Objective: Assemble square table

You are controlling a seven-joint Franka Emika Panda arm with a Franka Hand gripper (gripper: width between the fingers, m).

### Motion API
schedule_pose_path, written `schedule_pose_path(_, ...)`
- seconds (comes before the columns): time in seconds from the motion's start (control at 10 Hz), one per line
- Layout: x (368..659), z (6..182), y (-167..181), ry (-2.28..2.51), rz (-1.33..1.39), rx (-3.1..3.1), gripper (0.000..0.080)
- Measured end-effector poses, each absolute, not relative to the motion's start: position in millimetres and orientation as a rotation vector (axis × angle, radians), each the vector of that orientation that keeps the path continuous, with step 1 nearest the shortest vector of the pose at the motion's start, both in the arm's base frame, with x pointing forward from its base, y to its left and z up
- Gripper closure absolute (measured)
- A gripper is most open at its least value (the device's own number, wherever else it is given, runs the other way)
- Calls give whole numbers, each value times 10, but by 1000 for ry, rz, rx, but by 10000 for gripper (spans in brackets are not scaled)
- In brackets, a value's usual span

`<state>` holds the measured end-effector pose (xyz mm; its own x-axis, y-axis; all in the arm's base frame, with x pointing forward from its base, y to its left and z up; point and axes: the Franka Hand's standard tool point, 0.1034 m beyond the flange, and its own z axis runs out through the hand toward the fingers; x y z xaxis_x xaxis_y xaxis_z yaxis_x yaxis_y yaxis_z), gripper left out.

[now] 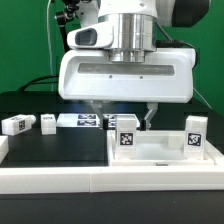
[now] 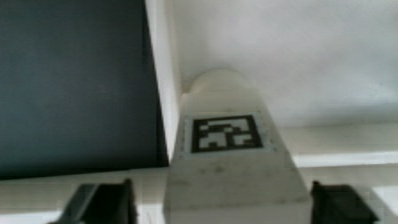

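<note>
The white square table top (image 1: pixel 160 152) lies at the exterior view's right; it also shows in the wrist view (image 2: pixel 302 60). A white leg (image 1: pixel 126 134) with a black-and-white tag stands upright at its near-left corner, and a second leg (image 1: pixel 194 135) stands at its right corner. My gripper (image 1: pixel 123 115) hangs open just above the first leg, one finger on each side. In the wrist view the tagged leg (image 2: pixel 224 150) sits between the dark fingers (image 2: pixel 102 202), with a gap on that side; my gripper (image 2: pixel 219 208) is not closed on it. Two loose legs (image 1: pixel 15 125) (image 1: pixel 47 122) lie at the left.
The marker board (image 1: pixel 80 121) lies on the black table behind the gripper's finger at the exterior view's left. A long white rail (image 1: pixel 60 178) runs along the front edge. A dark table surface (image 2: pixel 71 80) lies beside the slab's edge.
</note>
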<state>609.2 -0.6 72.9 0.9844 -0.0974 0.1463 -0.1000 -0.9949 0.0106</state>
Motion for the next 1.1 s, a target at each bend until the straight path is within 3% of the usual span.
schedule_pose_path(0.1,6090,727,-6,-181,228,3112,511)
schedule_pose_path(0.3,6088,722,-9,-212,227,3111,511)
schedule_pose_path(1.1,6090,723,51,-1444,222,2833,509)
